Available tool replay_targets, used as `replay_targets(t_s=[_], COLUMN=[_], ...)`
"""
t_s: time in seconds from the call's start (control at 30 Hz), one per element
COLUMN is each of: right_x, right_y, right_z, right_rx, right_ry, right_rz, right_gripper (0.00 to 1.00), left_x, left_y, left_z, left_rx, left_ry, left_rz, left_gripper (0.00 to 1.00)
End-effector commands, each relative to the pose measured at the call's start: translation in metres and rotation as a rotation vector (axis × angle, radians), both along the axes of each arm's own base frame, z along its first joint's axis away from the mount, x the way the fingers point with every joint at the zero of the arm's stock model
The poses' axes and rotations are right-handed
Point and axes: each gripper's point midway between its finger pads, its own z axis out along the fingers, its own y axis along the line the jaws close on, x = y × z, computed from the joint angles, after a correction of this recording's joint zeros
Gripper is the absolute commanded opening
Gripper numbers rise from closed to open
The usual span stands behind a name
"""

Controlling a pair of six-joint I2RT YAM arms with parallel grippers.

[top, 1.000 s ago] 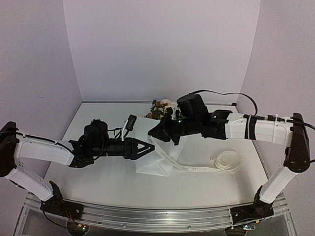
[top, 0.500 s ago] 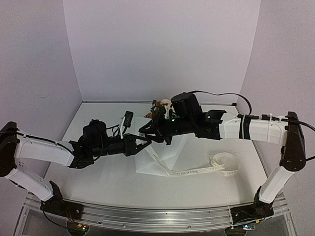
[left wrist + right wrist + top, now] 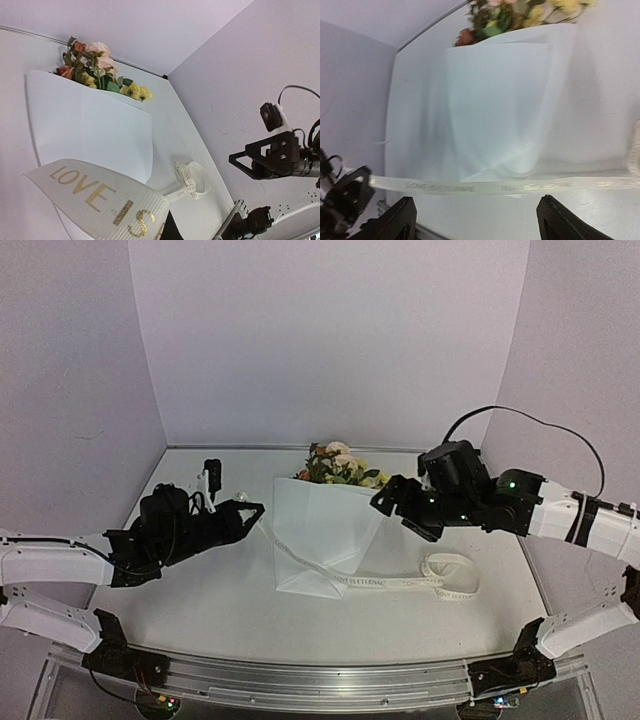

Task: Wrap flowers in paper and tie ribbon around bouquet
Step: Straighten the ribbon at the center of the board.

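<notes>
The bouquet lies mid-table: a white paper cone with the flowers poking out at its far end. The ribbon crosses the paper and runs right to a loose coil. My left gripper is shut on the ribbon's end, left of the paper. Gold lettering on that ribbon end shows at the lower left of the left wrist view. My right gripper stands open, right of the paper, holding nothing. In the right wrist view the ribbon stretches beyond my open fingertips, in front of the paper.
Pale walls close the table in at the back and both sides. A metal rail runs along the near edge. A black cable loops above the right arm.
My right gripper let go of the ribbon, opened and drew back to the right. My left gripper shut on the ribbon's end and pulled it left, off the paper.
</notes>
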Motion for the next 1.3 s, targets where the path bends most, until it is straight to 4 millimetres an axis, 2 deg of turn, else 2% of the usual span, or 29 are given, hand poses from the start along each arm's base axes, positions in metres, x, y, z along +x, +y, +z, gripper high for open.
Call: replay_targets(t_s=[0.0,0.1,0.17,0.33,0.47,0.57,0.8,0.87,0.93,1.0,1.03,1.1,1.13,1.27], right_x=[0.003,0.003,0.005,0.014,0.023,0.029,0.042,0.042,0.043,0.045,0.047,0.050,0.051,0.048], right_y=[-0.089,-0.117,-0.122,-0.096,-0.091,-0.090,-0.085,-0.088,-0.091,-0.097,-0.105,-0.122,-0.133,-0.174], right_z=[-0.067,-0.095,-0.108,-0.128,-0.152,-0.162,-0.184,-0.187,-0.183,-0.164,-0.148,-0.120,-0.099,-0.034], right_rx=[-0.375,-0.448,-0.476,-0.485,-0.565,-0.613,-0.668,-0.676,-0.670,-0.655,-0.646,-0.629,-0.612,-0.586], right_ry=[0.056,0.120,0.155,0.198,0.231,0.240,0.273,0.281,0.273,0.235,0.207,0.162,0.132,0.023], right_rz=[-0.122,-0.164,-0.151,-0.047,-0.011,0.000,-0.001,-0.021,-0.041,-0.076,-0.106,-0.167,-0.206,-0.339], right_gripper=[0.83,0.76,0.74,0.68,0.65,0.62,0.41,0.32,0.15,0.00,0.00,0.00,0.00,0.00], left_x=[0.000,-0.004,-0.005,-0.005,-0.003,-0.003,-0.001,-0.001,0.000,0.002,0.002,0.004,0.005,0.005], left_y=[0.039,0.053,0.061,0.071,0.079,0.082,0.091,0.093,0.097,0.101,0.105,0.116,0.126,0.158], left_z=[-0.026,-0.036,-0.039,-0.042,-0.045,-0.042,-0.041,-0.038,-0.033,-0.021,-0.017,0.006,0.014,0.066], left_rx=[0.055,0.059,0.064,0.077,0.089,0.094,0.127,0.132,0.141,0.148,0.164,0.170,0.194,0.229], left_ry=[0.095,0.127,0.140,0.157,0.177,0.176,0.175,0.173,0.169,0.151,0.146,0.115,0.106,0.033], left_rz=[0.149,0.191,0.218,0.259,0.301,0.316,0.358,0.369,0.385,0.408,0.423,0.471,0.512,0.634], left_gripper=[0.00,0.00,0.00,0.00,0.00,0.00,0.00,0.00,0.00,0.00,0.00,0.00,0.00,0.00])
